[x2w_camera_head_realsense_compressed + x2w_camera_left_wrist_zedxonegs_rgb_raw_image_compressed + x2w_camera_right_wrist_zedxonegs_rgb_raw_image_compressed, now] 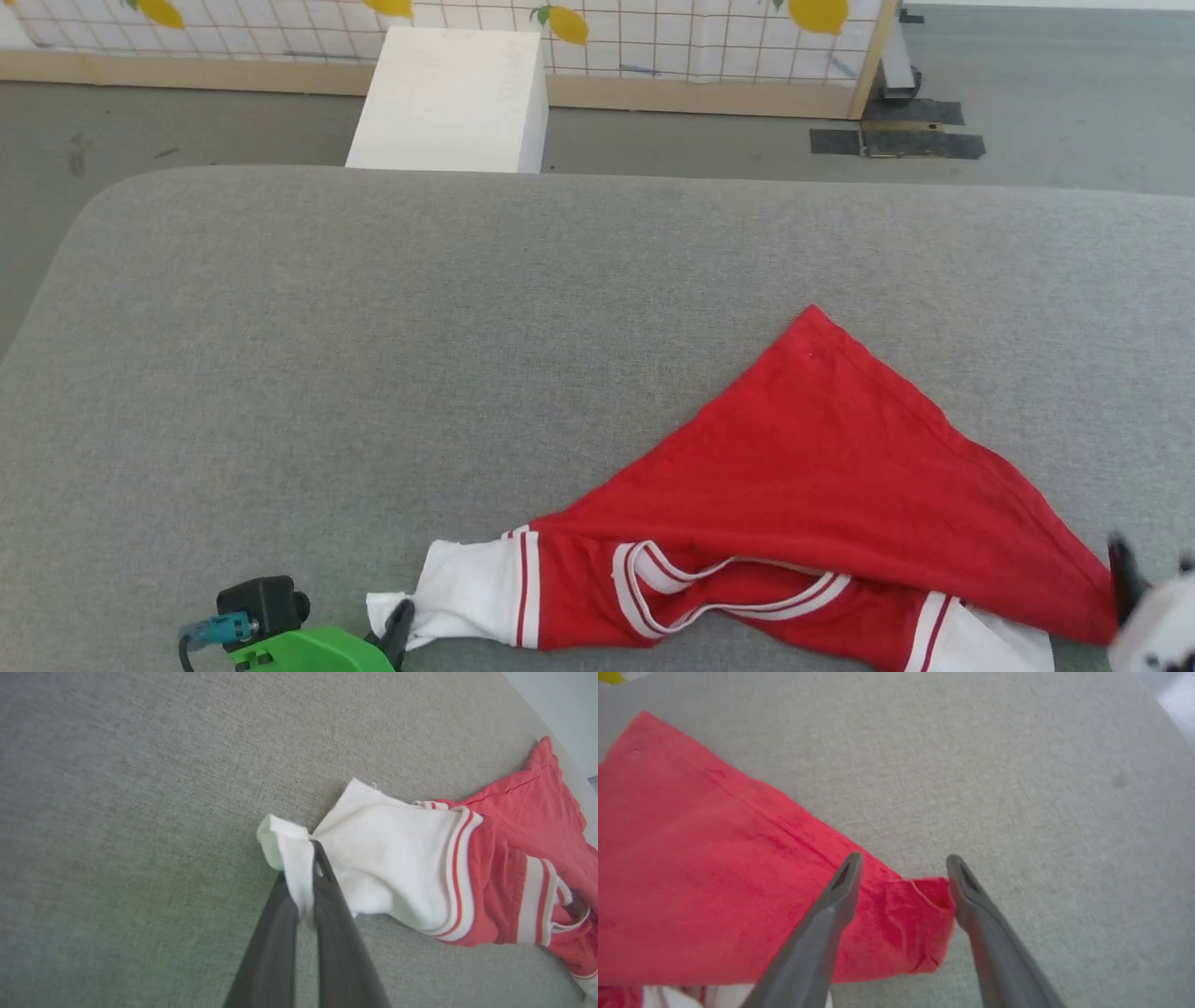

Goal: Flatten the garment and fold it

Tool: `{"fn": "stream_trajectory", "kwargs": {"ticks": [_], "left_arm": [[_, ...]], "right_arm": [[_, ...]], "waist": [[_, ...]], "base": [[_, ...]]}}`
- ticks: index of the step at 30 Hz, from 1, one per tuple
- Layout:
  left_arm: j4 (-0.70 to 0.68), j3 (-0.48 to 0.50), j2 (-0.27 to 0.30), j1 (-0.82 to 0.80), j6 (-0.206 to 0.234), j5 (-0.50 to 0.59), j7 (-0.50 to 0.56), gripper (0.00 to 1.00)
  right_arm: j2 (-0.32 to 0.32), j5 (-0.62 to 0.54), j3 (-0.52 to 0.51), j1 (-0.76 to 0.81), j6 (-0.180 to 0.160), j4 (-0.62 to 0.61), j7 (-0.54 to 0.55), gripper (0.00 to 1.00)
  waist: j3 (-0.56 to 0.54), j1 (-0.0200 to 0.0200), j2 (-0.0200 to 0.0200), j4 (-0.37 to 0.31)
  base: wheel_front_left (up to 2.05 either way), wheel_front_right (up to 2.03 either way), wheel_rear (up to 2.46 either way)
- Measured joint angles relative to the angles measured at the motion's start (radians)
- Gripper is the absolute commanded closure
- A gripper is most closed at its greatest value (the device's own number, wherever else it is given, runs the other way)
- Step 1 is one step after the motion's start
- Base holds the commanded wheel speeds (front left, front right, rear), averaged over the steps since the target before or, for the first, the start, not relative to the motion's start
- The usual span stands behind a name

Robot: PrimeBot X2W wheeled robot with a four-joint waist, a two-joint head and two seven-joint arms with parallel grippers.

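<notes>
Two ends, two grippers: left gripper [301, 868] clenches the garment's [812, 485] white sleeve [387, 858], right gripper [903, 868] gapes astride its right-hand red corner [920, 914].

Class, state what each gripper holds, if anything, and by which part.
The left gripper pinches the garment by the edge of its white sleeve. The right gripper is open around a red corner, holding nothing.
</notes>
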Motion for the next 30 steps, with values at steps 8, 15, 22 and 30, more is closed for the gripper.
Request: {"fn": "stream_trajectory", "kwargs": {"ticks": [8, 15, 22, 30], "left_arm": [[0.018, -0.023, -0.008, -0.004, -0.011, 0.000, -0.004, 1.00], [0.036, -0.036, -0.023, -0.031, -0.024, -0.002, -0.019, 1.00], [0.058, -0.057, -0.039, -0.081, -0.045, -0.007, -0.036, 1.00], [0.085, -0.075, -0.066, -0.122, -0.067, -0.011, -0.064, 1.00]], "right_arm": [[-0.030, -0.065, 0.200, -0.165, 0.000, -0.037, -0.341, 0.00], [-0.184, -0.040, 0.439, -0.352, 0.000, 0.123, -0.401, 0.00], [-0.290, 0.033, 0.623, -0.570, 0.000, 0.358, -0.217, 0.00], [-0.346, 0.130, 0.758, -0.732, 0.000, 0.510, 0.067, 0.00]], "waist": [[0.008, 0.0000, 0.0000, 0.040], [0.047, 0.0000, 0.0000, 0.077], [0.102, 0.0000, 0.0000, 0.121], [0.168, 0.0000, 0.0000, 0.174]], "base": [[0.00, 0.00, 0.00], [0.00, 0.00, 0.00], [0.00, 0.00, 0.00], [0.00, 0.00, 0.00]]}}
